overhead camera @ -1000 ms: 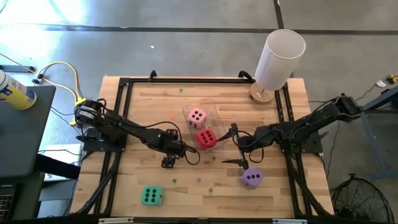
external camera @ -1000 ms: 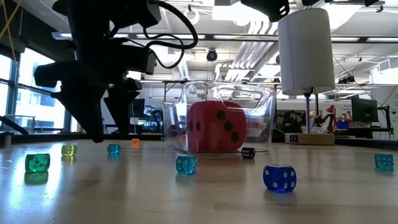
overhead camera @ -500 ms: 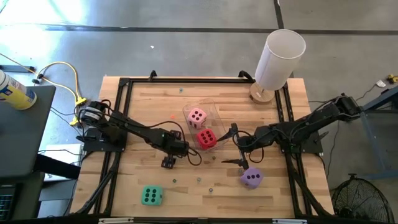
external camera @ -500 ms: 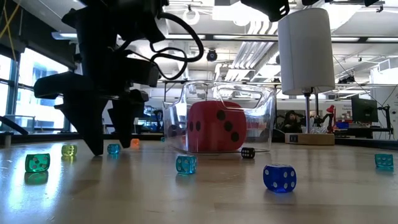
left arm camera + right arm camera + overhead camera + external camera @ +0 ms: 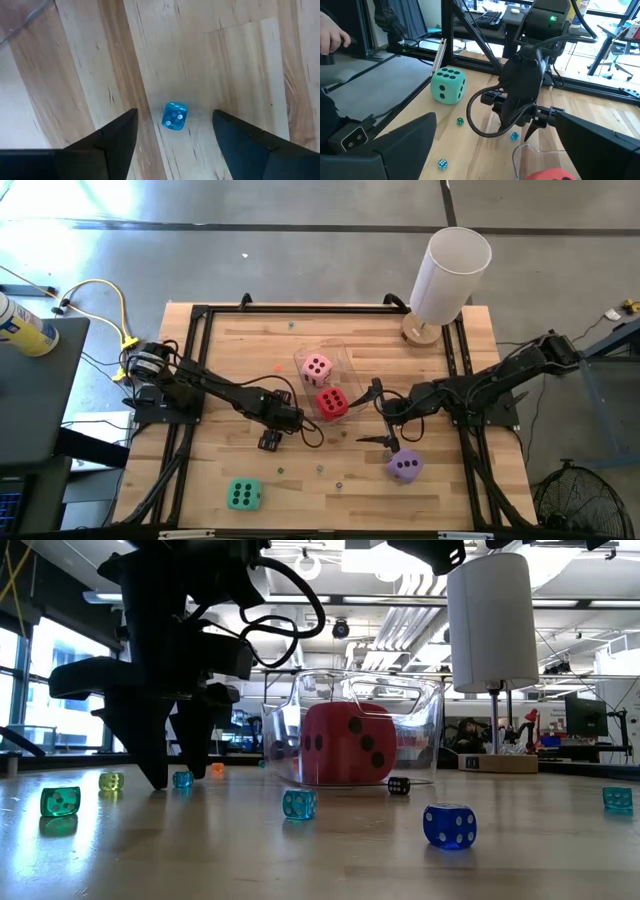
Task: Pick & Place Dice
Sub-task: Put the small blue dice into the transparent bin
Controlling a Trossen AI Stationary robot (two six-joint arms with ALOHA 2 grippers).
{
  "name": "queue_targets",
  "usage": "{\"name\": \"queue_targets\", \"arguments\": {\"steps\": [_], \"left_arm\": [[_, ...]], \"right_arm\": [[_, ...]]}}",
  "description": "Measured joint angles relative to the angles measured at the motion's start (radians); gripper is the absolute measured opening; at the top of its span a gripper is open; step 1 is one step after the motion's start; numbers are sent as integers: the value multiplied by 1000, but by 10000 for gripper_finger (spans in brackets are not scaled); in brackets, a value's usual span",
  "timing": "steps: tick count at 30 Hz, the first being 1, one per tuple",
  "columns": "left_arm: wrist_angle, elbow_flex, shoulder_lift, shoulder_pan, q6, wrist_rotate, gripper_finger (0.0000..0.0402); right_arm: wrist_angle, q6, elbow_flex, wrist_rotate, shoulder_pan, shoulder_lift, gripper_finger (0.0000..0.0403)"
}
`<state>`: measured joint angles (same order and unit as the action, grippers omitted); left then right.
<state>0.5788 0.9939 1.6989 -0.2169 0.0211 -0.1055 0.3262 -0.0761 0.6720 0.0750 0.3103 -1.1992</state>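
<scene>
Left gripper (image 5: 172, 131) of mine hangs spread over a small blue die (image 5: 174, 116) beside the clear bin (image 5: 322, 366). Right gripper (image 5: 383, 418), also spread, waits near the purple die (image 5: 405, 466). Pink die (image 5: 317, 366) and red die (image 5: 332, 402) seem binned; green die (image 5: 243, 494) remains well apart, so about half done.

table (image 5: 230, 345): matt wood | bin (image 5: 425, 720): clear glossy plastic | small die (image 5: 174, 116): translucent

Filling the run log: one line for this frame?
left gripper: open, straddling small blue die | right gripper: open, idle | red die, pink die: in bin
</scene>
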Motion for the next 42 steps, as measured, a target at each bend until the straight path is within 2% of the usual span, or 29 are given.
{"name": "queue_targets", "arguments": {"steps": [12, 42], "left_arm": [[-10, 0, 0, 7, 14, 0, 205], [4, 0, 0, 7, 6, 5, 204]], "right_arm": [[0, 0, 0, 0, 0, 0, 400], [-3, 0, 0, 0, 0, 0, 400]]}}
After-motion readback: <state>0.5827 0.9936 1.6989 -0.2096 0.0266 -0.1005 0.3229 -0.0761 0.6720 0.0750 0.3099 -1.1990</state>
